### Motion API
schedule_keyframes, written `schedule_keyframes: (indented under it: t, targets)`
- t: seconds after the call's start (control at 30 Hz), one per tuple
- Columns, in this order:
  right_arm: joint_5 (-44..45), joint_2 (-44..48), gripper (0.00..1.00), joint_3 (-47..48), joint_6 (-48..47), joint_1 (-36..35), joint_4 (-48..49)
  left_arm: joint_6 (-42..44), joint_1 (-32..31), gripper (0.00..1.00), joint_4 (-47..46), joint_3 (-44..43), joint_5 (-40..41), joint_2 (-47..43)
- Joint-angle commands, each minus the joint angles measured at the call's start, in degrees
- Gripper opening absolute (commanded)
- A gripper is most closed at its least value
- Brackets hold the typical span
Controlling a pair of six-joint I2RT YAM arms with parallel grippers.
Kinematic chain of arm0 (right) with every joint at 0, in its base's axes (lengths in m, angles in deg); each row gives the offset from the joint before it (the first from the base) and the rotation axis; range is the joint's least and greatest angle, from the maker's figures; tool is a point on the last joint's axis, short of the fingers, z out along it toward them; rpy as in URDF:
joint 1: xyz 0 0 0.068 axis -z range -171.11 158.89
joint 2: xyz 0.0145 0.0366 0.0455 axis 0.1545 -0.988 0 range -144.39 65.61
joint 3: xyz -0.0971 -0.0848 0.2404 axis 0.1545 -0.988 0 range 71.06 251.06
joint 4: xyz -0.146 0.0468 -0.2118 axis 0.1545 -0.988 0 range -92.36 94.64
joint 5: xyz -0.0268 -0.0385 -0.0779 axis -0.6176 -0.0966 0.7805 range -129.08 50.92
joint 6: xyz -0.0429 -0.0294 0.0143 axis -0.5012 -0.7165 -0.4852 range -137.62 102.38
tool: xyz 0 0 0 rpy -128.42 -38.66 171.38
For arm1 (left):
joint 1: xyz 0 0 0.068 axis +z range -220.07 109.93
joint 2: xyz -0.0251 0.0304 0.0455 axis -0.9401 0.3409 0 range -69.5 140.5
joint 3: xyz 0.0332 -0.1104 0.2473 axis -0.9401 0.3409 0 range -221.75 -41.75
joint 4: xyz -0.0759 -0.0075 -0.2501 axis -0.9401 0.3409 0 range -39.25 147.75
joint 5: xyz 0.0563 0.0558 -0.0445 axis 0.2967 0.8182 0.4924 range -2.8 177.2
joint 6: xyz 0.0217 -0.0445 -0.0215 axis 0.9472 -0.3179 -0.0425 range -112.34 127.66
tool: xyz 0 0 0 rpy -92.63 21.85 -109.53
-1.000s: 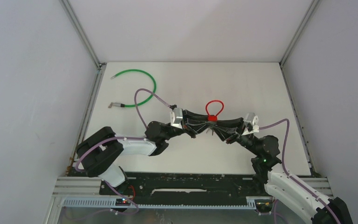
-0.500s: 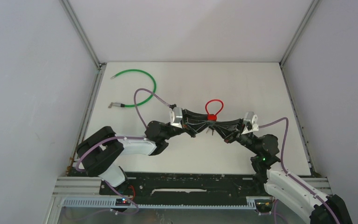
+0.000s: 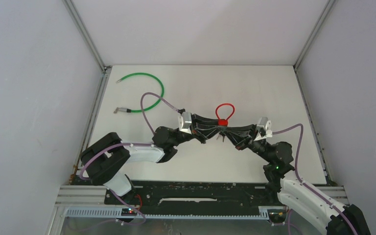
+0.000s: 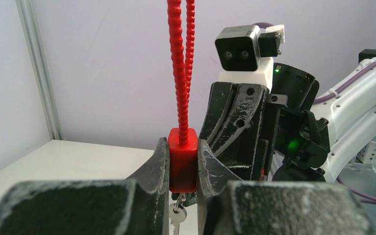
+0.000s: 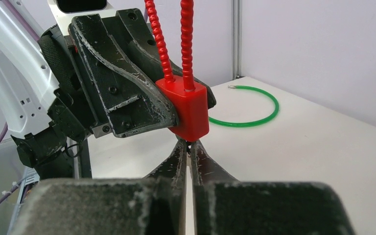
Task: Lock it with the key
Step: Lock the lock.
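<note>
holding: the left hand [image 3: 217,127] was clamped on the red padlock body [image 4: 182,159], one finger on each flat side, with the body upright above the surface [image 3: 254,93].
lock position: mid-surface, between the two hands, its red ribbed cable shackle [image 4: 180,73] looping upward.
right hand: the right hand [image 5: 188,147] was closed tight directly under the padlock body, fingertips right at its underside; whether the key sat between them could not be told.
key: a small silver key [image 4: 176,219] hung below the body in the left wrist view.
handling, lock: the body looked rigid and light, with smooth plastic sides that could likely slip or swivel under a hard twist; the flat faces seemed the sound place to hold.
handling, key: thin, stiff and small; probably best pinched by its head so the turn runs straight along the shaft.
handling, shackle: bendy, so a poor place to grip.
nearby: a green cable [image 3: 149,90] lay well apart at the far left.
</note>
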Motion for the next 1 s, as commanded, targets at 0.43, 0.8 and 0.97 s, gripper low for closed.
schedule_keyframes:
  t: [0.43,0.8,0.97]
  targets:
    - [2.0,-3.2,0.16,0.7,1.0,-0.1,6.1,-1.8,-1.9,0.00,-4.8,-3.3,-5.4,0.5]
    - [6.3,-3.9,0.00,0.3,1.9,-0.2,6.3,-1.6,-1.9,0.00,-4.9,-3.1,-5.0,0.4]
    - [9.4,-3.1,0.01,0.0,1.0,-1.5,6.2,-1.7,-1.9,0.00,-4.8,-3.1,-5.0,0.5]
